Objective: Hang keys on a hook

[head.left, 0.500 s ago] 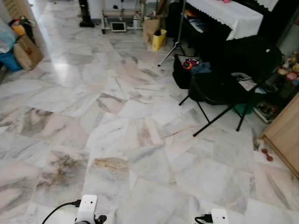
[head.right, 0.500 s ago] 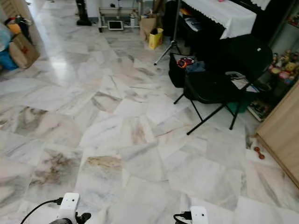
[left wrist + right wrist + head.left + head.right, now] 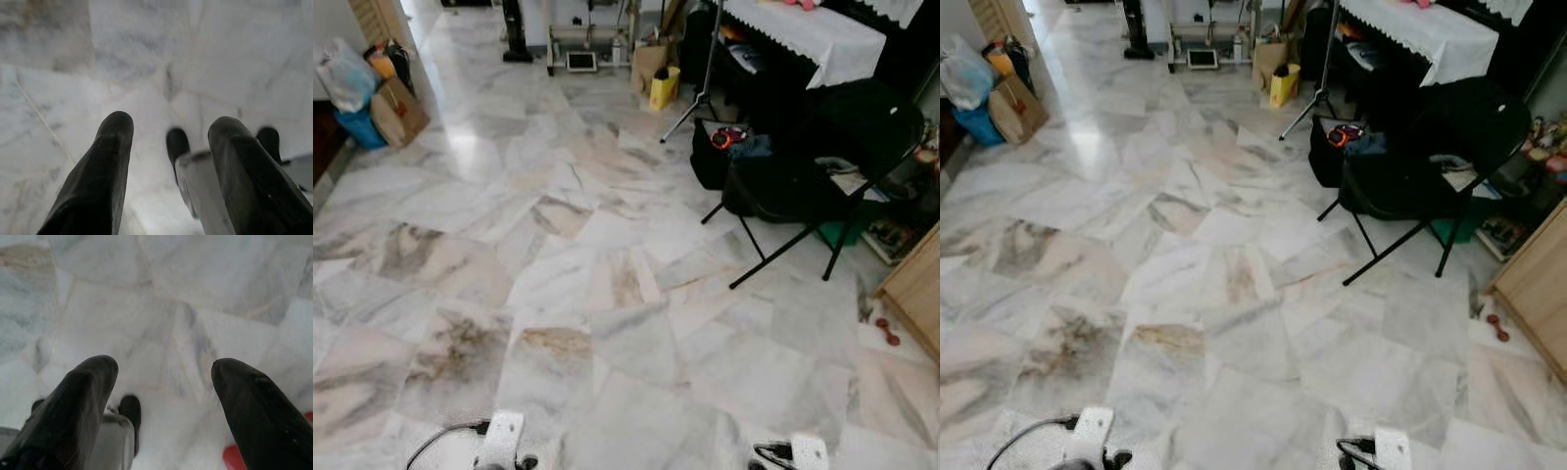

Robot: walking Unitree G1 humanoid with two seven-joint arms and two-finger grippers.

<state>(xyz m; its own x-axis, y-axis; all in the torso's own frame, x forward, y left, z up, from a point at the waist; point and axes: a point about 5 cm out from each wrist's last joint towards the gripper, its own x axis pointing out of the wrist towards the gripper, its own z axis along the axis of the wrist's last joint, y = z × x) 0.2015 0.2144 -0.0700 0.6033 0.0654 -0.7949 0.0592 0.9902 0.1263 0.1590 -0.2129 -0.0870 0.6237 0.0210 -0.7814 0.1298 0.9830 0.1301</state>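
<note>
Left hand (image 3: 171,132) agape above marble floor (image 3: 607,235).

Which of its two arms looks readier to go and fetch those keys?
Neither yet. The left gripper and right gripper both hang open over bare marble floor, holding nothing; no keys or hook visible.

We are hanging both arms low at our sides. Our left hand (image 3: 171,142) is holding its fingers spread apart, and our right hand (image 3: 164,382) likewise, both empty.
</note>
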